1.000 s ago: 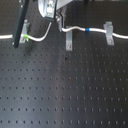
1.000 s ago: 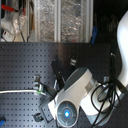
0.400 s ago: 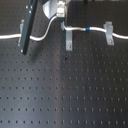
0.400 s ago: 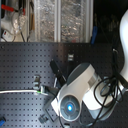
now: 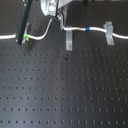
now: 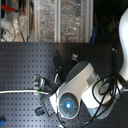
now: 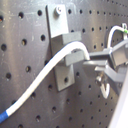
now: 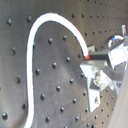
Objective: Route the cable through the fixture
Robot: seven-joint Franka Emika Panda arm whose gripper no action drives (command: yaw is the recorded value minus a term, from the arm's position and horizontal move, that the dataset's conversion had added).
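1. The gripper (image 5: 60, 21) hangs over the back of the black pegboard (image 5: 65, 90) in the first exterior view, just above and to the first exterior view's left of the clip (image 5: 69, 39).

2. The cable (image 5: 77, 30) runs across the board from the first exterior view's left edge. It rises in a hump at the gripper, then carries on past its blue mark (image 5: 88, 29) to a second clip (image 5: 108, 31) on the first exterior view's right.

3. In the first wrist view the cable (image 7: 47, 75) arches over the clip (image 7: 62, 47) and ends at the fingers (image 7: 107, 62), which look pinched on it. The clamped spot is hard to make out, so I judge it held, not certain.

4. What matters: the clip lies just beside the held stretch, and the cable's run crosses the top of the clip. The cable looks to lie at or against the slot, but I cannot tell whether it is seated.

5. My guess is that the next move is a short press down toward the slot.
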